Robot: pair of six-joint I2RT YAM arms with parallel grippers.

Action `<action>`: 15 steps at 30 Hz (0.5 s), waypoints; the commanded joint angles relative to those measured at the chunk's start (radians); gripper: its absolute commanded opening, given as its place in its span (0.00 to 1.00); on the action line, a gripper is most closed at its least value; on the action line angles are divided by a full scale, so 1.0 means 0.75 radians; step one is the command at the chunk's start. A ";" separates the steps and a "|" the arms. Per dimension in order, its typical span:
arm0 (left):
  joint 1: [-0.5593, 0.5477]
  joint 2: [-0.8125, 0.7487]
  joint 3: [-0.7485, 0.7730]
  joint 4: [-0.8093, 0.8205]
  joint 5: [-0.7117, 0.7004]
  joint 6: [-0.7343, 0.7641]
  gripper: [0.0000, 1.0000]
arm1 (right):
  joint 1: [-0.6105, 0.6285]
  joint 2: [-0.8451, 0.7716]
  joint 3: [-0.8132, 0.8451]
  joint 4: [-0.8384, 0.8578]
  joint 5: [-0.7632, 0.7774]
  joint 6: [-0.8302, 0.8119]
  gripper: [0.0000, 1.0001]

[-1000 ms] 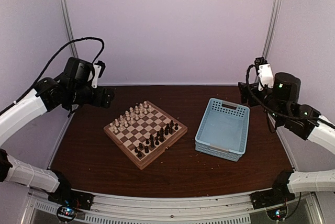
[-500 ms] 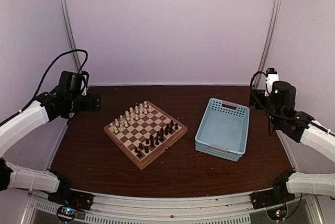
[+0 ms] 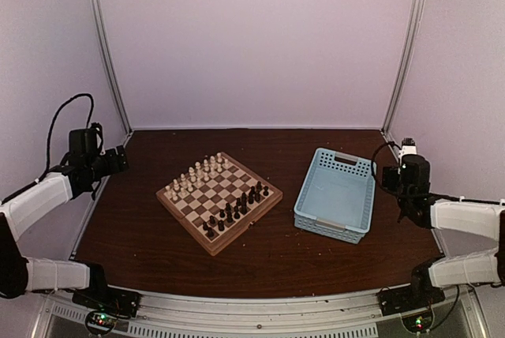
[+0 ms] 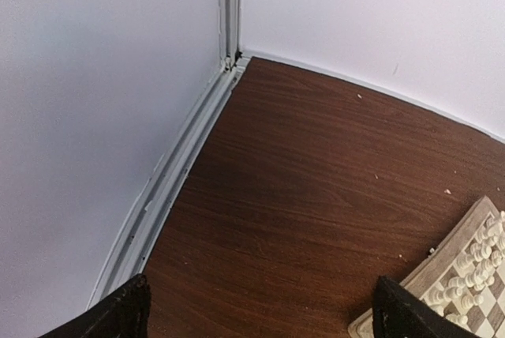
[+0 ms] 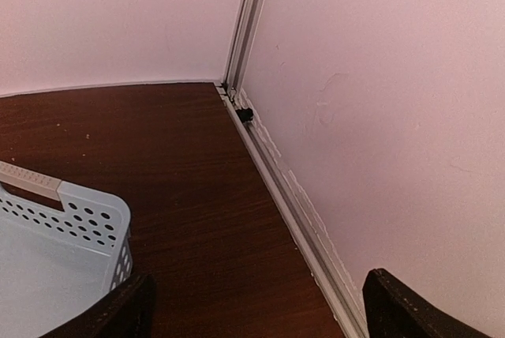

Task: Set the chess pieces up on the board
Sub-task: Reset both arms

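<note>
Nearest us, at the table's two sides, both tools hang clear of the work. In its own wrist view the left gripper has its dark fingers spread wide with only the dark brown wooden table between them. The right gripper is spread just as wide and also carries nothing.

Further in, left of centre, lies the square wooden chessboard with checkered squares and a tan border, turned corner-on to us. The small dark brown turned chessmen stand in two rows along its near-right side, and the small cream turned chessmen in two rows along its far-left side. We judge the set-up close to complete, though we cannot check each square.

We expect these pieces to be light, stiff and smooth, and easy to topple. A narrow pinch from above on the upper body would suit them, since their neighbours stand close. To the right of the board, only a small gap from it, sits the light blue perforated plastic basket.

Only the overhead view shows the whole board and both sets. The left wrist view catches just one board corner with a few cream men. The right wrist view sees only a basket corner and the far wall rail, and no chessmen.
</note>
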 commanded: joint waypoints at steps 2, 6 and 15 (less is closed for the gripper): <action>0.021 0.084 -0.007 0.216 0.092 0.083 0.98 | -0.104 0.243 -0.118 0.559 -0.144 -0.017 0.94; 0.075 0.162 -0.019 0.269 0.146 0.068 0.98 | -0.193 0.450 -0.046 0.739 -0.325 -0.030 0.98; 0.197 0.301 -0.081 0.444 0.302 0.163 0.98 | -0.201 0.612 -0.005 0.782 -0.477 -0.080 1.00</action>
